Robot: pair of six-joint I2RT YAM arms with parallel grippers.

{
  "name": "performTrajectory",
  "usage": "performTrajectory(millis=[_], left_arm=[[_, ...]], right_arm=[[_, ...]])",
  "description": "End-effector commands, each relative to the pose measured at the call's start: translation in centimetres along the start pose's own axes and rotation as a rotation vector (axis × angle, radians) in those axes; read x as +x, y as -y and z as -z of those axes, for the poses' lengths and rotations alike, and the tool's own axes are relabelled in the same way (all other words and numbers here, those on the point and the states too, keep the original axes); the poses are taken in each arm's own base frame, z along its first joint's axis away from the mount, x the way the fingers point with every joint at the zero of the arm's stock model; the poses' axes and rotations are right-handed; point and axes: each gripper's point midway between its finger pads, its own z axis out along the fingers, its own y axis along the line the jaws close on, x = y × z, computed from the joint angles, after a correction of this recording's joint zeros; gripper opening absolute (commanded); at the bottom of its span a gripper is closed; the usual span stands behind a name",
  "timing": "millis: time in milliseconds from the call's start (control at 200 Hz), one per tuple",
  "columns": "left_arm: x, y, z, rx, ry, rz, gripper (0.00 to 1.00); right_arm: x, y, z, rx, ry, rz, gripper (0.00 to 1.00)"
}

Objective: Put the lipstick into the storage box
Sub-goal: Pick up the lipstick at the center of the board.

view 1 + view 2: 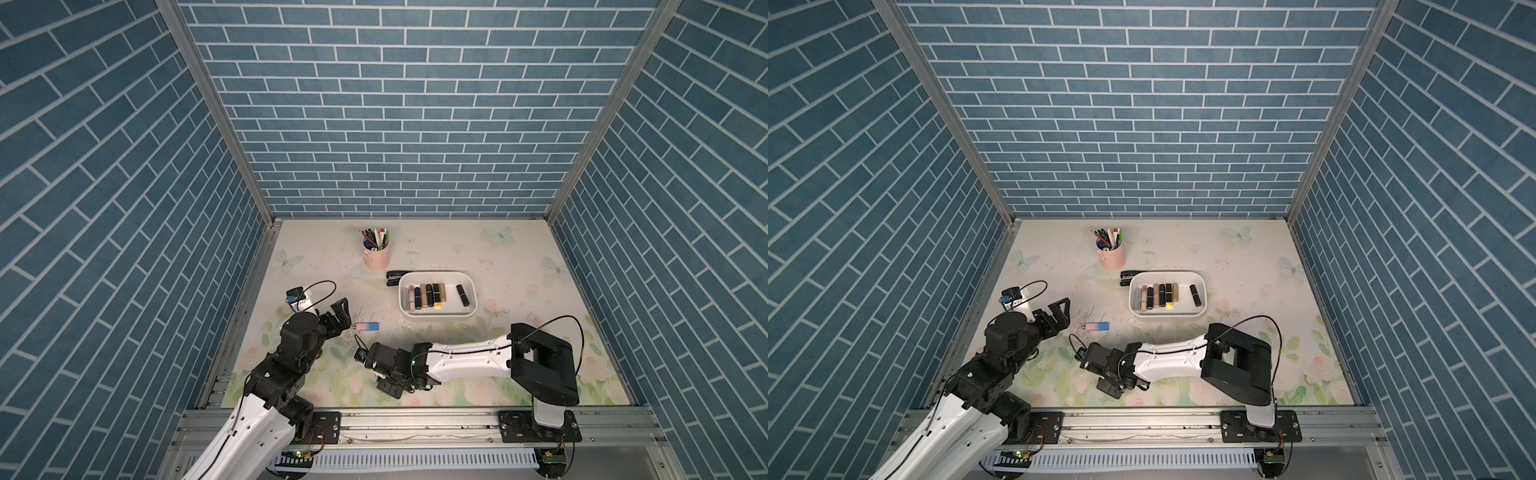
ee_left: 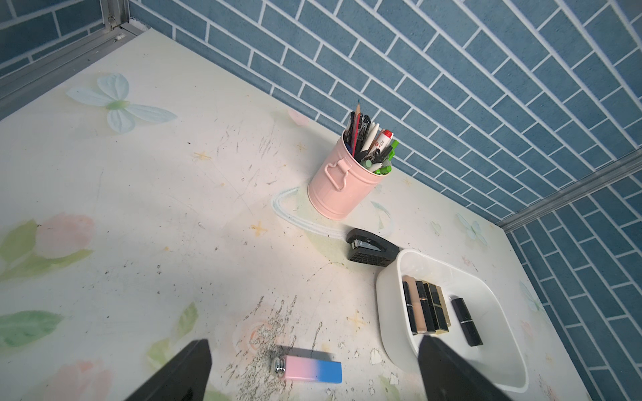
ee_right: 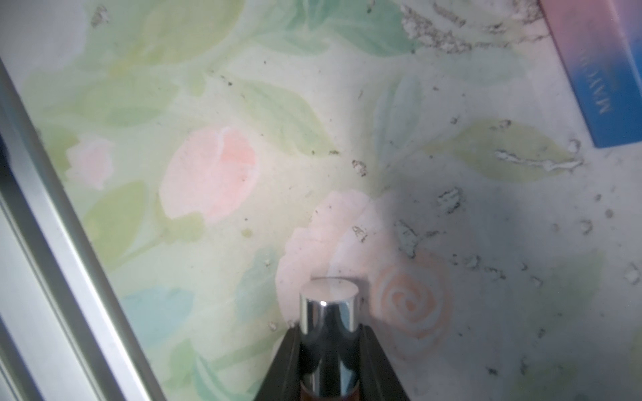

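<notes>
My right tool [image 3: 328, 331] clamps the lipstick [image 3: 329, 305], left tool [image 2: 312, 342] stands apart; I'd lift straight, then cross to the storage box [image 1: 451, 305].

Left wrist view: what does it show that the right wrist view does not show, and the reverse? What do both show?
Only the left wrist view: the pink pen cup, the black stapler, the white storage box with lipsticks lying in it, and the open left gripper.
Only the right wrist view: the right gripper closed on a silver-capped lipstick, and a metal rail at the table edge.
Both: the pink-and-blue lipstick case lying on the floral table.
</notes>
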Motion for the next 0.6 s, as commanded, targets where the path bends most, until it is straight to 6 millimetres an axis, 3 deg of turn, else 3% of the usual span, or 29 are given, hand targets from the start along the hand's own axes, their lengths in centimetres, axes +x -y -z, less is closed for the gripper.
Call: performTrajectory(millis=[0, 300, 430, 595], left_arm=[[0.6, -0.5, -0.2, -0.013, -0.011, -0.008, 1.00], [0.2, -0.2, 0.1, 0.001, -0.001, -0.009, 1.00], [-0.6, 0.5, 0.7, 0.030, 0.024, -0.015, 1.00], [-1.8, 1.7, 1.4, 0.082, 0.048, -0.043, 1.00]], right_arm=[[0.4, 0.7, -0.3, 0.038, -0.022, 0.021, 0.18], [-1.8, 1.8, 2.3, 0.015, 0.077, -0.039, 0.16], [-3.6, 3.7, 5.2, -0.023, 0.176, -0.124, 0.16], [-5.8, 7.9, 10.1, -0.080, 0.334, -0.272, 0.16]])
